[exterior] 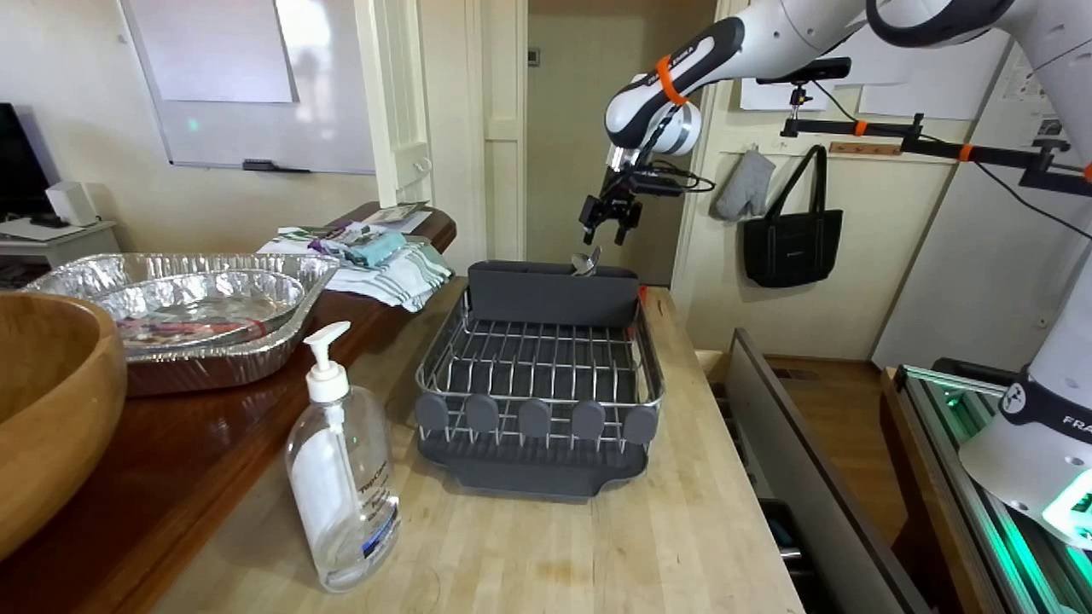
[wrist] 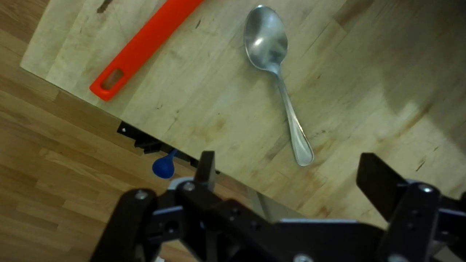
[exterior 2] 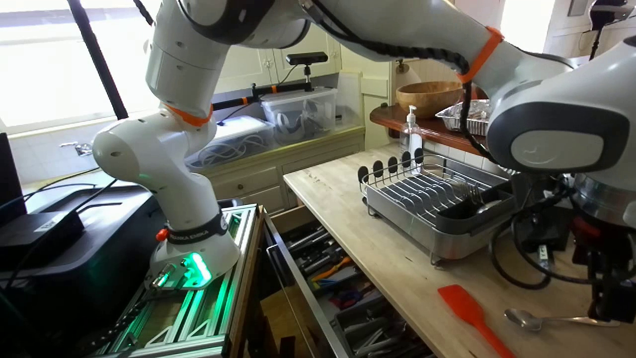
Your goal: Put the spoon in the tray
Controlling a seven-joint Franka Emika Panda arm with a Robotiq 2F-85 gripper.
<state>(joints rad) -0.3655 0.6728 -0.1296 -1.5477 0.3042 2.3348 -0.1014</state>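
Nearest the wrist camera, the black two-fingered pincer (wrist: 287, 158) hangs over the pale wooden bench (wrist: 218, 94), its fingers spread wide and holding nothing. The oval-bowled silver metal spoon (wrist: 282, 87) lies there, apart from the red long-handled spatula (wrist: 143, 47). To grasp well, shift toward the bowl until mid-handle sits between the tips, turn slightly to close squarely across it, and come down low, as so slim a handle could slip from a high pinch. The dark grey cutlery tray (exterior 2: 459, 224) on the silver wire dish rack (exterior 2: 402, 221) seems the goal.
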